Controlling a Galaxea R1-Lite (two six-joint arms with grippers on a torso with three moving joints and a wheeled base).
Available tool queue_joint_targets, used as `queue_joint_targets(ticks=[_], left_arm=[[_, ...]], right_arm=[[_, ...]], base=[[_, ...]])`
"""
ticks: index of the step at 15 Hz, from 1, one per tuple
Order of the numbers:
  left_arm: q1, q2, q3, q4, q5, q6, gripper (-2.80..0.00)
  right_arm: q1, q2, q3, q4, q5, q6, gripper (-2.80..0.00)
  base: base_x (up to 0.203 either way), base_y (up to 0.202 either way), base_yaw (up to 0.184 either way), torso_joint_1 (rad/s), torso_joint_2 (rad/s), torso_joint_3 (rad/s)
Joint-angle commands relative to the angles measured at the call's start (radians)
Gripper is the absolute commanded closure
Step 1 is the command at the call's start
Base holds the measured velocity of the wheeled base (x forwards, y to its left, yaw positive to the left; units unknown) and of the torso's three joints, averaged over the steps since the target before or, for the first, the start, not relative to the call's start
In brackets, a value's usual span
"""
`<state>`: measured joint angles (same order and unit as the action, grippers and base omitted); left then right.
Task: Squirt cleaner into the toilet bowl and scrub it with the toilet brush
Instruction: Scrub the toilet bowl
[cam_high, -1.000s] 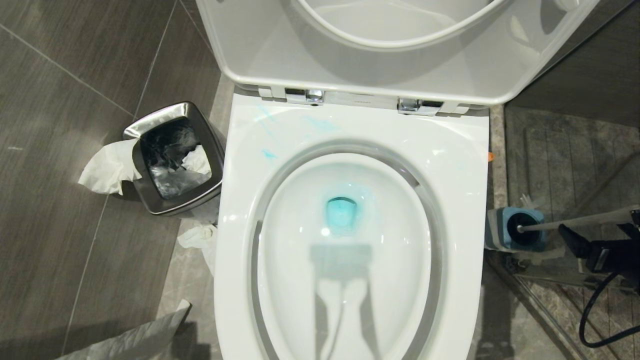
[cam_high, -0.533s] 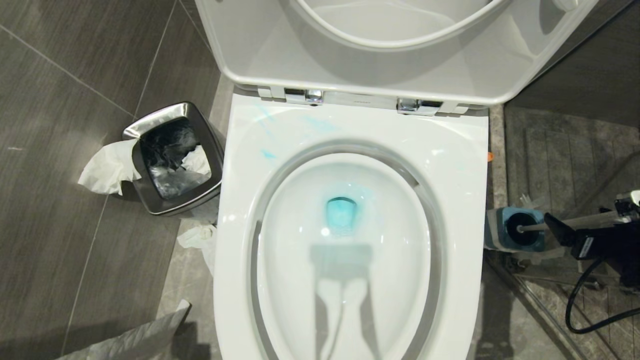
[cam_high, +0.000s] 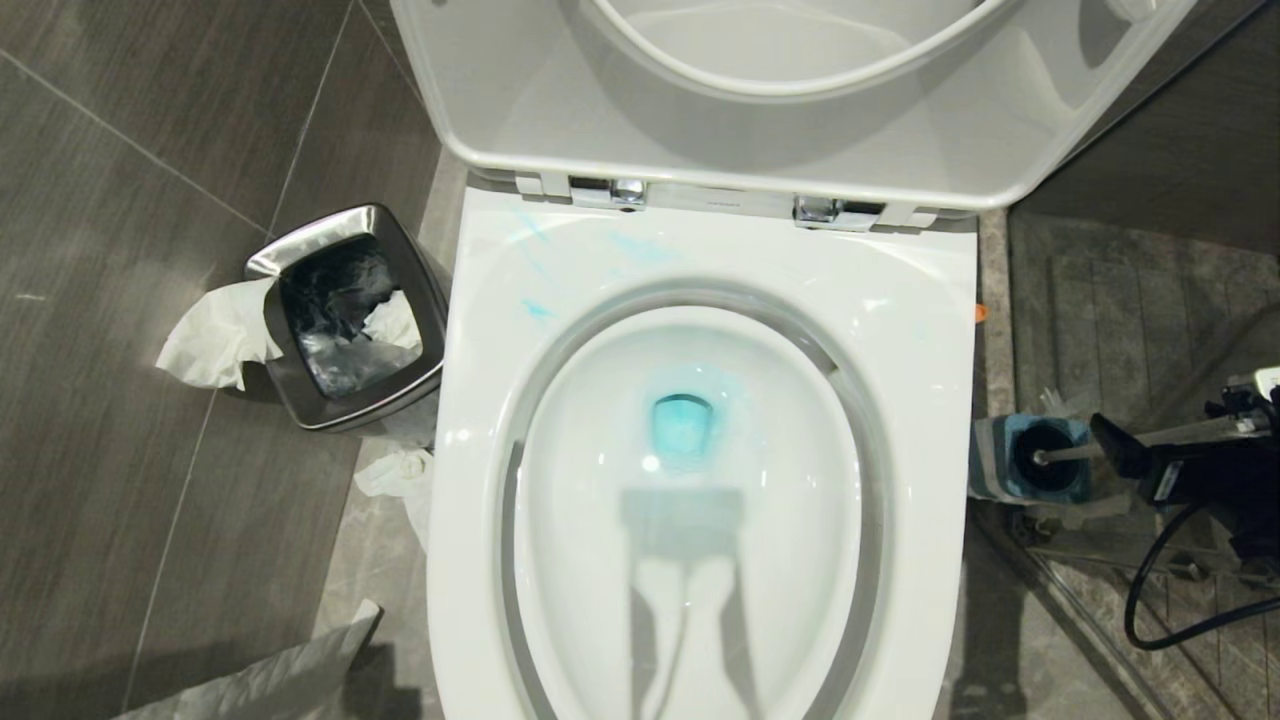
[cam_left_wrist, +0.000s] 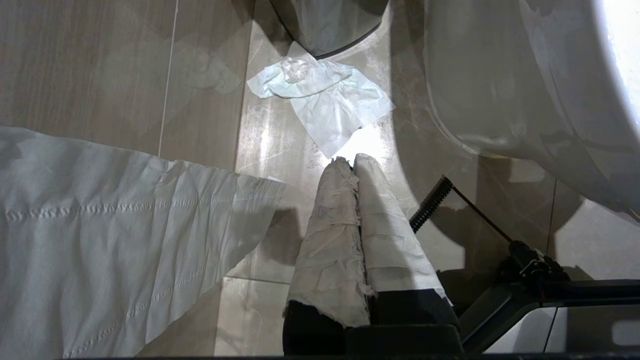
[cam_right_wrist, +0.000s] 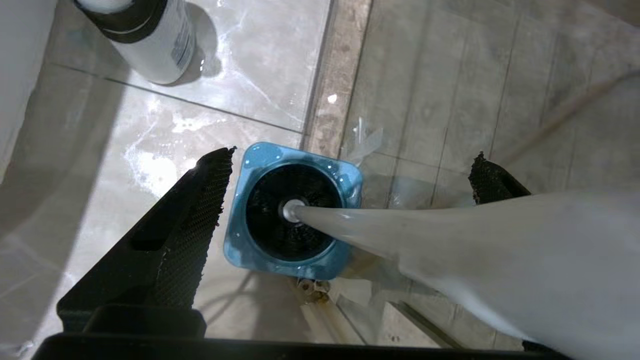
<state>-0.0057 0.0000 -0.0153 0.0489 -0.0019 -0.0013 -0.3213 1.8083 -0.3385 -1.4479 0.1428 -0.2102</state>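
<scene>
**Right tool open near the brush handle, nothing gripped yet**

While your left tool (cam_left_wrist: 352, 165) hangs parked low beside the toilet with its wrapped fingers pressed together and empty, your right tool (cam_right_wrist: 350, 180) is over the brush holder with jaws spread wide. In the right wrist view the toilet brush (cam_right_wrist: 450, 240) handle runs up in front of the right black finger; neither pad touches it. The brush head sits down in the blue holder (cam_right_wrist: 250, 160), which stands on the floor at the edge of the darker shower-area tiles.

In the head view you see the right tool (cam_high: 1125, 455) at the right edge, just beside the holder (cam_high: 990, 455), to the right of the toilet bowl (cam_high: 700, 280). Seat and lid are up. Blue liquid pools at the bottom of the bowl, with blue smears on the rear-left rim.

The cleaner (cam_right_wrist: 155, 45) stands upright on the floor near the holder, next to the toilet base; only its lower body shows in the right wrist view, nozzle out of frame.

Left of the bowl: a steel bin (cam_high: 345, 310) with paper hanging over its edge, plus a crumpled tissue (cam_left_wrist: 325, 100) on the floor by the toilet base.
</scene>
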Motion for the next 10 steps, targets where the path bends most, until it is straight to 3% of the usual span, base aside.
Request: queue_joint_targets(ticks=[1, 10], left_arm=[[0.0, 0.002, 0.0, 0.0, 0.001, 0.0, 0.0], [0.0, 0.002, 0.0, 0.0, 0.002, 0.0, 0.0]], right_arm=[[-0.003, 0.0, 0.001, -0.038, -0.002, -0.001, -2.8], [-0.004, -0.012, 0.052, -0.072, 0.0, 0.003, -2.8]], base=[[0.0, 0.0, 0.0, 0.0, 0.0, 0.0], [0.0, 0.0, 0.0, 0.0, 0.0, 0.0]])
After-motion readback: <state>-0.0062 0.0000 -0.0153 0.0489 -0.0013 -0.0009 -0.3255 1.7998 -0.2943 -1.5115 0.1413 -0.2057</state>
